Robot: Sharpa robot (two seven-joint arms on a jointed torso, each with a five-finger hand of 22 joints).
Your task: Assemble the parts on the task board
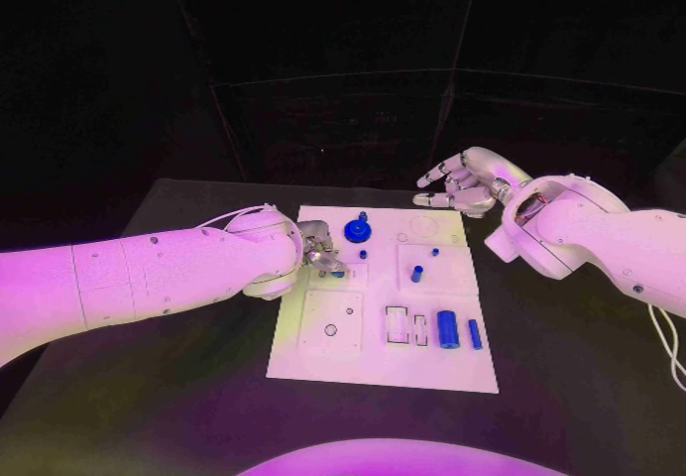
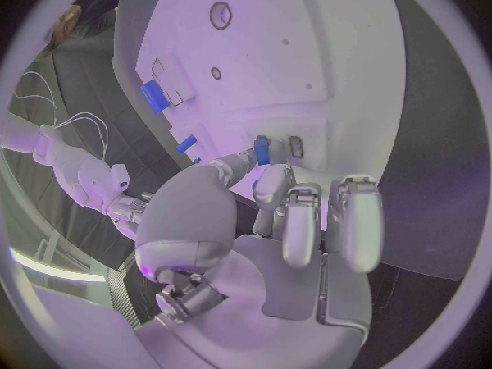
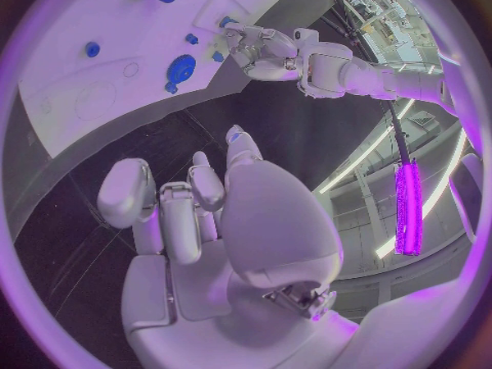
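Note:
The white task board (image 1: 375,352) lies mid-table. My left hand (image 1: 317,251) is low over its left half; in the left wrist view the thumb and a finger pinch a small blue part (image 2: 262,149) upright against the board, beside a small slot (image 2: 295,146). A blue gear (image 1: 358,233) stands near the far edge, with short blue pegs (image 1: 416,274) around the middle. A blue cylinder (image 1: 447,328) and a thin blue bar (image 1: 475,333) lie at the right. My right hand (image 1: 465,185) hovers past the board's far right corner, fingers spread, holding nothing.
Black table (image 1: 586,357) surrounds the board on all sides. A white cable (image 1: 666,342) hangs beside my right arm. In the right wrist view my right hand (image 3: 195,213) shows against the dark area past the table's edge, with the board (image 3: 72,74) and gear (image 3: 183,67) higher in the picture.

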